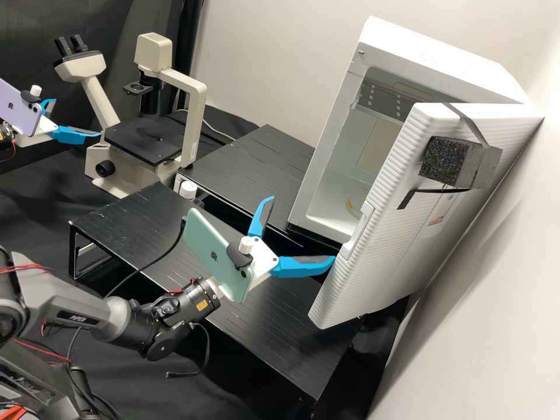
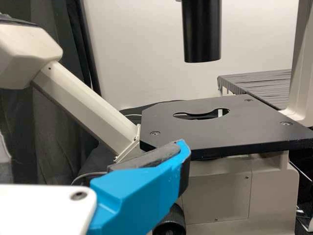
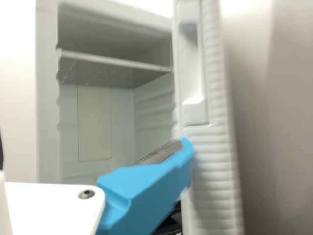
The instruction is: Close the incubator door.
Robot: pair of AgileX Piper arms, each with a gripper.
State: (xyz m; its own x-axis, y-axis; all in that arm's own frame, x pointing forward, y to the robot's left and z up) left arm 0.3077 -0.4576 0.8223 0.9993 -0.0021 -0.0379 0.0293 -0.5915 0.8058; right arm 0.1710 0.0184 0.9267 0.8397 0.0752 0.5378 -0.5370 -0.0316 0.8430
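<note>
1. Left gripper: jaws spread apart, nothing held; located beside microscope.
2. Right gripper: jaws wide open, nothing held; 1 fingertip at incubator door's edge, contact unconfirmed.
3. Incubator door: open, angled outward from cabinet, interior exposed.

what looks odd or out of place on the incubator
A dark, rough block is fixed to the outside of the open incubator door with grey tape, which looks improvised. Just below the block, a black strip ends in a bent tail that seems to have come unstuck.
</note>
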